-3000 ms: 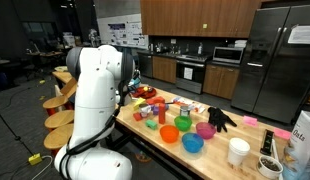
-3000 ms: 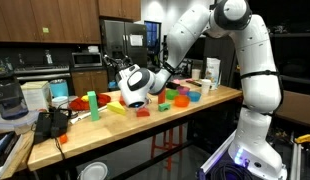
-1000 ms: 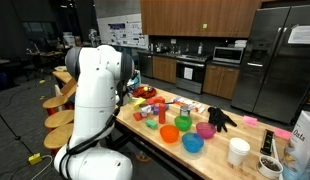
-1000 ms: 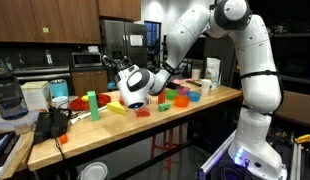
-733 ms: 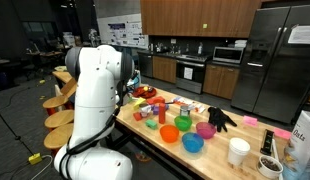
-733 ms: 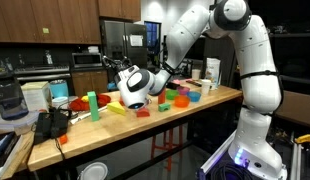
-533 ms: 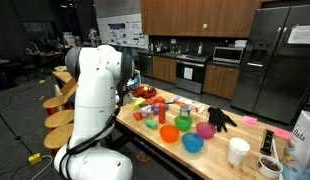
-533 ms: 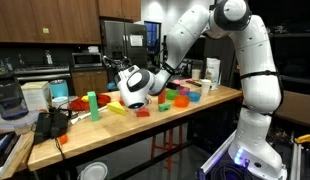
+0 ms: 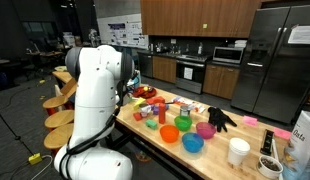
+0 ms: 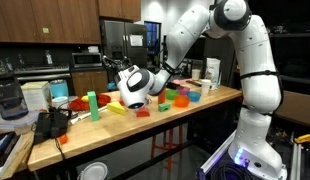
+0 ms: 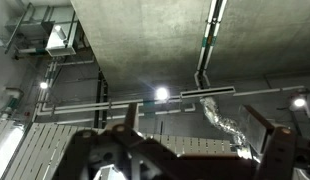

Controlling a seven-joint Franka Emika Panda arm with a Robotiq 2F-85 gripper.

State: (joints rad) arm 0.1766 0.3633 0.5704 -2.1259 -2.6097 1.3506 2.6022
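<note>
A white robot arm (image 10: 200, 35) bends over a wooden desk (image 10: 125, 127) crowded with coloured blocks and bowls (image 10: 173, 98). Its tool (image 11: 185, 140) points upwards: the wrist view shows only ceiling pipes (image 11: 205, 50) and lights (image 11: 162, 95), with the two dark fingers (image 11: 280, 150) standing wide apart and nothing between them. In an exterior view the rounded wrist hangs just above a small red block. A yellow block lies on the desk between a green upright block (image 10: 92, 100) and the small red block (image 10: 143, 113). The likely danger is working blind. With the wrist camera facing the ceiling, any lowering or swing could make the wrist housing shove the yellow block or topple the green one, and the nearby bowls leave little room.
</note>
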